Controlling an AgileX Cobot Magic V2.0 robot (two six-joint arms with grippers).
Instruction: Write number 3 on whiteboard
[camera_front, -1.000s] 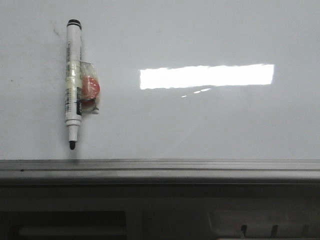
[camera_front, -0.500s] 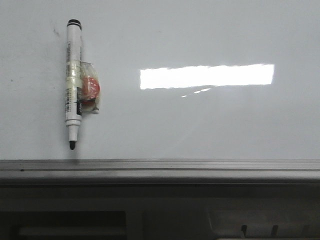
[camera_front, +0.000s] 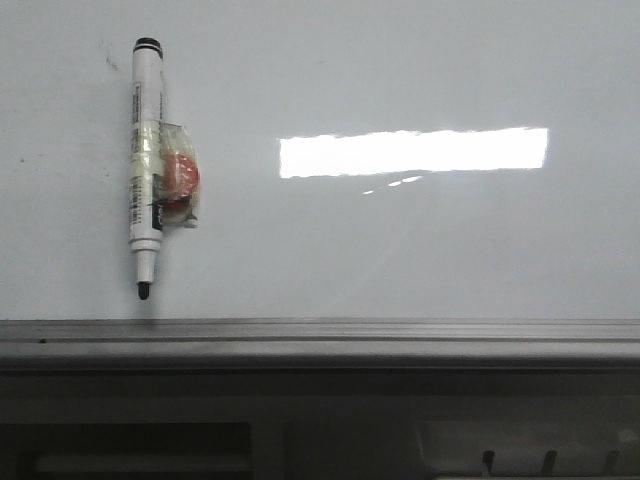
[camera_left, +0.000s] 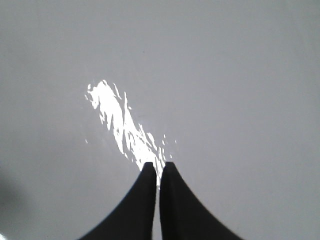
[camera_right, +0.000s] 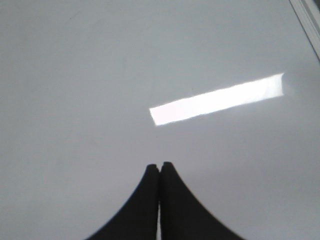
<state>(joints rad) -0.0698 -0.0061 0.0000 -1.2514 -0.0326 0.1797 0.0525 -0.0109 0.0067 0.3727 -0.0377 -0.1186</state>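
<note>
The whiteboard fills the front view, glossy and pale, bare of any number 3; only a faint dark smudge shows near the marker pen's cap. The marker pen lies on the board, uncapped, black tip toward the grey metal ledge, with a red round piece taped to its barrel under clear wrap. It looks light and stiff, a smooth plastic barrel likely to slip, so the taped middle seems the best place to grip, clear of the tip, which would smear. The taped lump may keep the pen from rolling. Neither arm appears in the front view, so I cannot place the pen relative to either gripper. The left gripper has its dark fingers pressed nearly together, holding nothing, over bare board. The right gripper is likewise closed and empty, with a bright light reflection ahead of its tips.
</note>
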